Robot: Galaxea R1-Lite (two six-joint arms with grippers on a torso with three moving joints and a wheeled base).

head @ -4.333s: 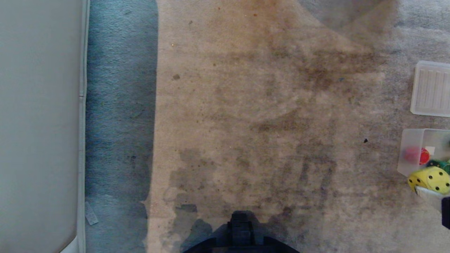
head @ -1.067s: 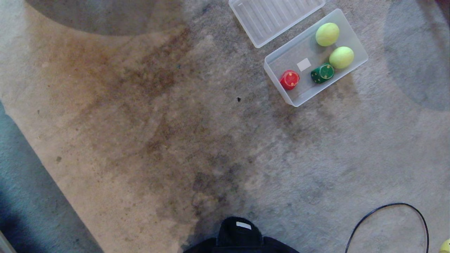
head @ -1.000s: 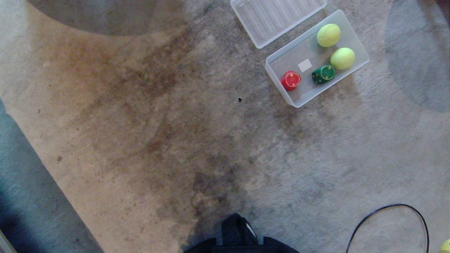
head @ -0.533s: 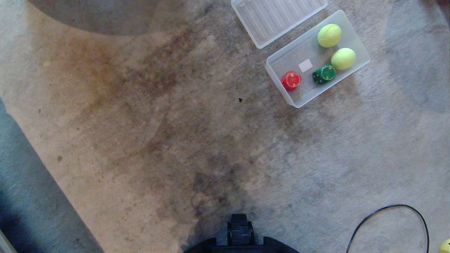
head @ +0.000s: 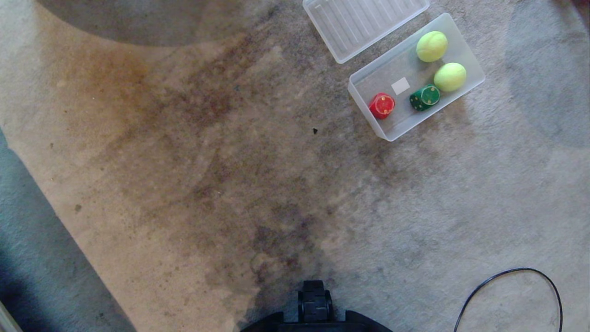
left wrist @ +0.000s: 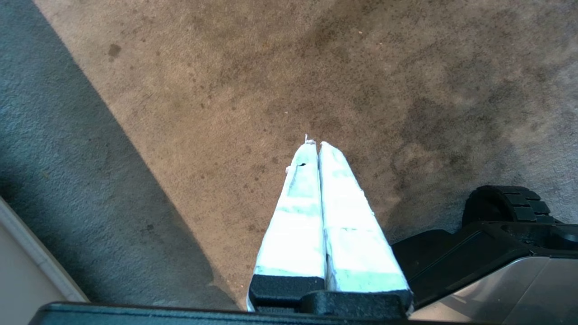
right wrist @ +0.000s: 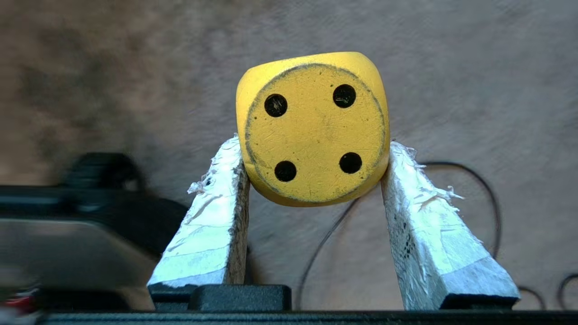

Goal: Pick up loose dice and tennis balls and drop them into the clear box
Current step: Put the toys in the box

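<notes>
Since the earliest frame, the clear box (head: pixel 417 76) has been brought fully into the head view. Nearest, the yellow die (right wrist: pixel 312 128) is clamped in the right gripper (right wrist: pixel 314 158); the left gripper (left wrist: pixel 316 146) is pressed shut, empty. Farther off, 2 tennis balls (head: pixel 432 46) and 2 dice lie boxed. A shallow fingertip hold could drop the die short.

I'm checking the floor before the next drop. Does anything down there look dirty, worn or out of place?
Yes. The carpet carries broad brown and dark stains across its middle. The box's ribbed lid lies off, beside the clear box. A black cable loops loose on the floor. The tape on the right gripper fingers is frayed.
</notes>
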